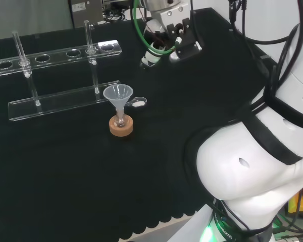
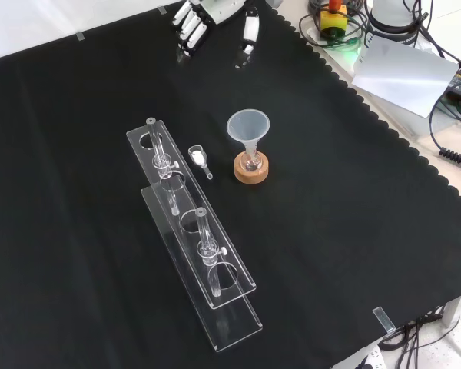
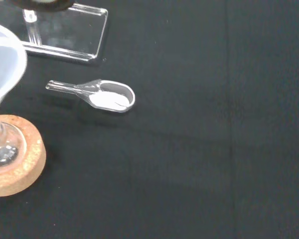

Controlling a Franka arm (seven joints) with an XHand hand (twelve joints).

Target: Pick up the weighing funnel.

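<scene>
Hand [image 1: 172, 38] hangs over the far-right part of the black cloth [image 2: 353, 231] in the head view and at the top edge in the front view [image 2: 194, 21], fingers relaxed and spread apart, holding nothing and touching nothing. One weighing funnel [image 1: 138, 103] lies flat on the cloth well apart from the hand. It is just right of the big funnel in the head view and sits between the rack and the funnel in the front view [image 2: 199, 160]. Its scoop holds a small patch of white powder, plain in the wrist view [image 3: 107, 95], with the short stem pointing toward the funnel side. One cone-shaped funnel [image 2: 248, 127] stands mouth up, cone looks empty, stem down in one small clear flask [image 3: 0, 142] seated on one cork ring [image 1: 121, 127]. What the flask holds, cannot tell. One clear acrylic rack [image 2: 186, 231] stands beyond that, a holed top plate over a base plate, with two clear uprights [image 1: 89, 38] rising through it. Whether those are tubes or posts, cannot tell. The open holes hold nothing.
</scene>
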